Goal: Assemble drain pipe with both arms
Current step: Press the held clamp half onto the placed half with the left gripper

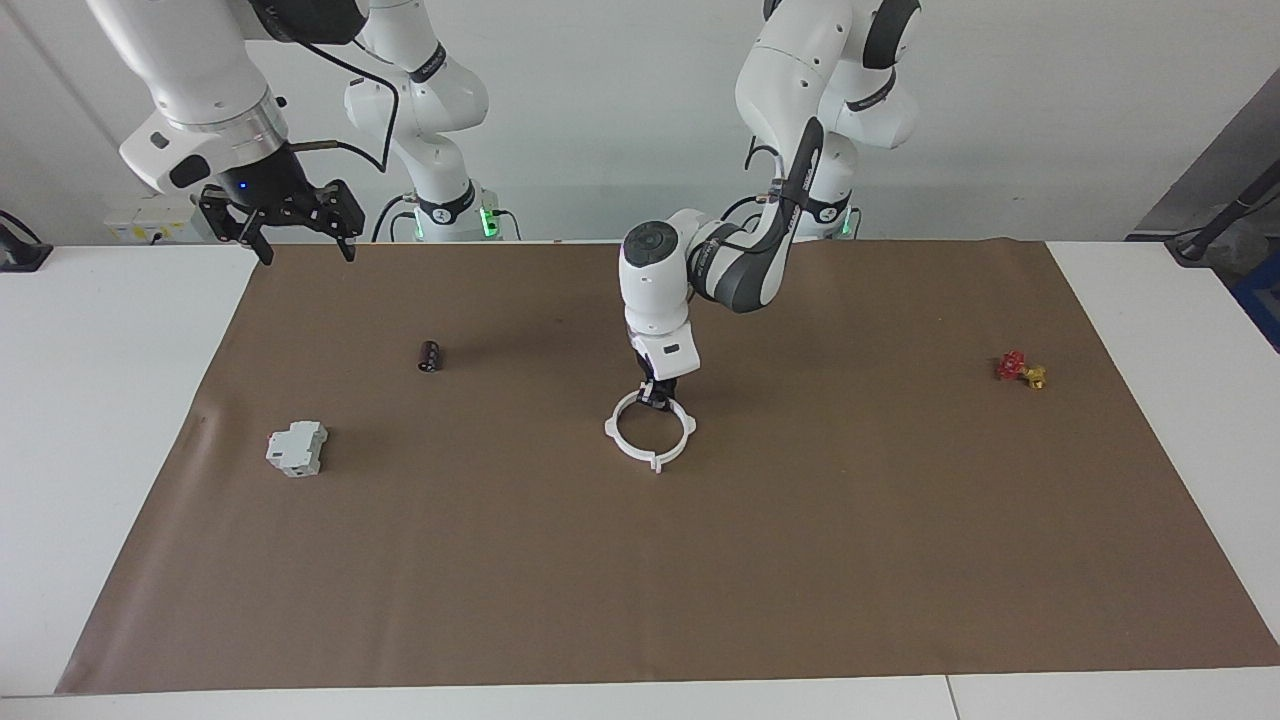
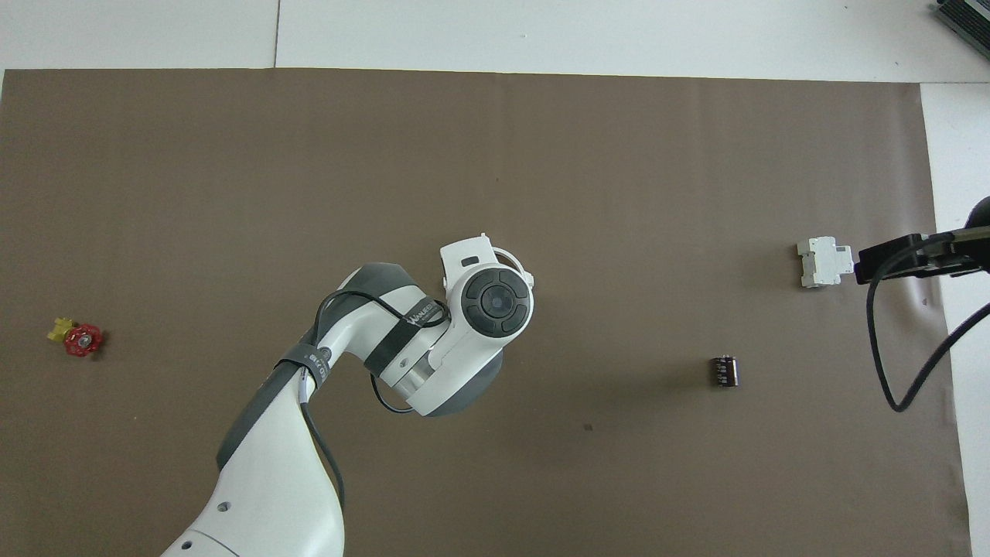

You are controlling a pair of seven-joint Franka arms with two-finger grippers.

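I have the left pincer down on the drain pipe ring's robot-side rim, grip unclear; the right pincer waits open, well away.

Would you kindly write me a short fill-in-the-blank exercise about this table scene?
1. The left gripper is down at the white ____, the drain pipe.
2. The right gripper waits in the air with its fingers ____.
3. The small black cylinder lies ____ to the robots than the grey-white block.

Answers: ring; open; nearer
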